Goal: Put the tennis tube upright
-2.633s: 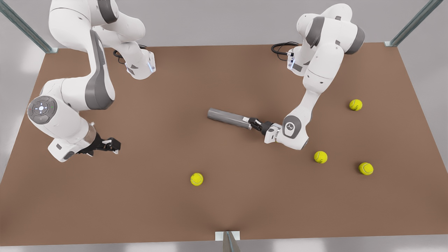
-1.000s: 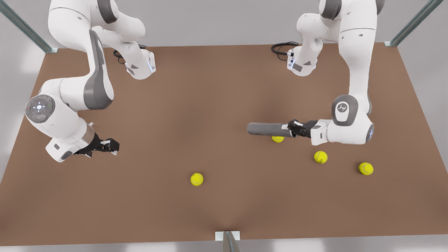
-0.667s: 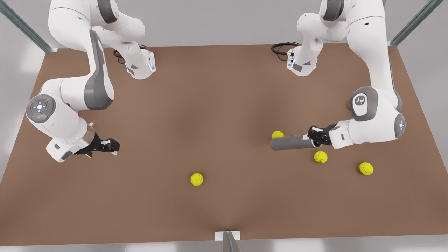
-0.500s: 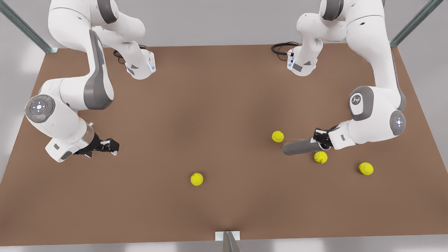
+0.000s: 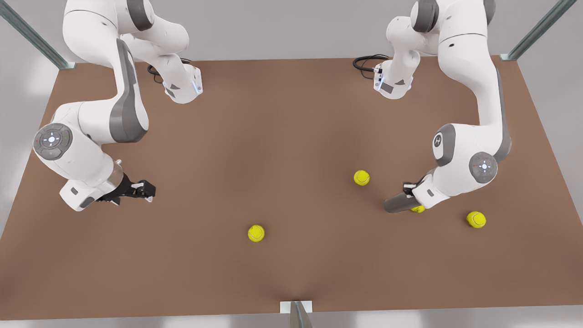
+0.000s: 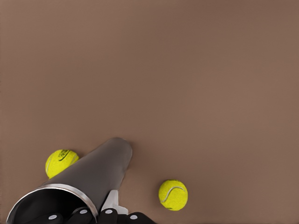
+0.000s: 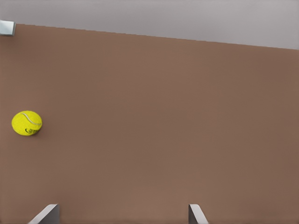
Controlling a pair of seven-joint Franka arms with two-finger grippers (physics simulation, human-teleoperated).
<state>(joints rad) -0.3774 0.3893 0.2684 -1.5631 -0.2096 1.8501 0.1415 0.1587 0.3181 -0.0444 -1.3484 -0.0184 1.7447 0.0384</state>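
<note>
Left claw (image 5: 408,190), at the front view's right, clamped on the silvery-rimmed end of the tennis tube (image 5: 397,203); tube steeply tilted, dark closed end pointing down at the brown worktop (image 5: 291,150), a tennis ball (image 5: 417,209) just beside it. Right claw (image 5: 142,187) waits at the front view's left, fingers (image 7: 46,214) spread apart.

A high front camera overlooks the whole tabletop (image 5: 291,136); both wrist cameras look down close, the left sharing the tennis tube (image 6: 88,175).
</note>
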